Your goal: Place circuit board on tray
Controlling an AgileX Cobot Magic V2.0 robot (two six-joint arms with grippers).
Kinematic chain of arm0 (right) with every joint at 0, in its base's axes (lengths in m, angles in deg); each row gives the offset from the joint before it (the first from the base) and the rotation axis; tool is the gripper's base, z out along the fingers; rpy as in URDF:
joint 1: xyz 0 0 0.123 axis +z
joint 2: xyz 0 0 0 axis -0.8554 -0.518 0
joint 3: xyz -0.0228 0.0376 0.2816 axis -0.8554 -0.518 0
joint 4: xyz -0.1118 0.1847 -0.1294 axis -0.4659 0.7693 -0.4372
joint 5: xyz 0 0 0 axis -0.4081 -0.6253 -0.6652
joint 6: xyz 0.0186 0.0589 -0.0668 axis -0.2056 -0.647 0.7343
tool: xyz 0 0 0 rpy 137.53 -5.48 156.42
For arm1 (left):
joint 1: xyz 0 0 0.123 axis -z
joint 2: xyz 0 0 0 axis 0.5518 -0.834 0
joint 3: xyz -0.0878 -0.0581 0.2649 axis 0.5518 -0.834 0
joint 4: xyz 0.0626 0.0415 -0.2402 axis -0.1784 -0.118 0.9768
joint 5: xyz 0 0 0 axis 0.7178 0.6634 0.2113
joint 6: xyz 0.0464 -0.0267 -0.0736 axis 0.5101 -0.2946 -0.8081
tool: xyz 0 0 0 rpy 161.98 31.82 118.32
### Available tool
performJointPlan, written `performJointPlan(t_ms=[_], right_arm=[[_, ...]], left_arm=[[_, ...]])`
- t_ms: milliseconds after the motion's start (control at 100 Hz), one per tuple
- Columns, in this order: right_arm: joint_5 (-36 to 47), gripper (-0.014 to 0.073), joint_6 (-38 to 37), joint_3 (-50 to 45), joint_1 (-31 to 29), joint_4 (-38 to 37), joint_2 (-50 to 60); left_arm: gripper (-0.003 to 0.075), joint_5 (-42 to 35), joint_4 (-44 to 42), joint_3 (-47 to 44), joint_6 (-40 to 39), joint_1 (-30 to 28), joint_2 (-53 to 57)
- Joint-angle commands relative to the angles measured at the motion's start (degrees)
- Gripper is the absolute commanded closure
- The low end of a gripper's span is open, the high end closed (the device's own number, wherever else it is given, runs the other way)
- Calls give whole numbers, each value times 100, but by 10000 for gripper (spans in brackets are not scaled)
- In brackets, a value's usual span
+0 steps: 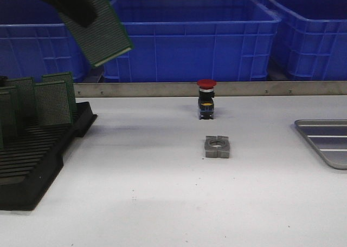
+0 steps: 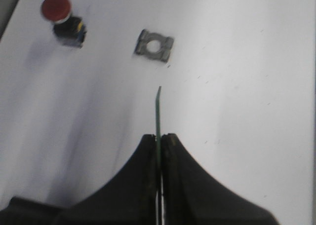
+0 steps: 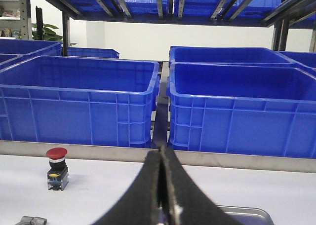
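Note:
My left gripper (image 1: 81,11) is shut on a green circuit board (image 1: 103,33), held tilted high above the table's left side. In the left wrist view the board (image 2: 158,114) shows edge-on, pinched between the black fingers (image 2: 148,161). The silver-grey tray (image 1: 325,141) lies at the table's right edge, and its rim (image 3: 247,214) peeks out behind my right gripper (image 3: 161,153), which is shut with nothing in it. The right gripper does not show in the front view.
A black slotted rack (image 1: 32,166) at the left holds several upright green boards (image 1: 51,101). A red-capped push button (image 1: 206,98) and a grey metal bracket (image 1: 217,147) sit mid-table. Blue bins (image 1: 190,36) line the back behind a metal rail.

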Motion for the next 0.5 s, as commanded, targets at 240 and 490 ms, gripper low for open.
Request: performJointPlan(t_ms=[240,490], right_arm=[[343,662,-155,120,-3,-10,99],[-2004,662,-493,1609,-3,-5,-289]], left_arm=[[738,295,408,154,-187,1167,275],[738,295,408,154,-187,1310,275]])
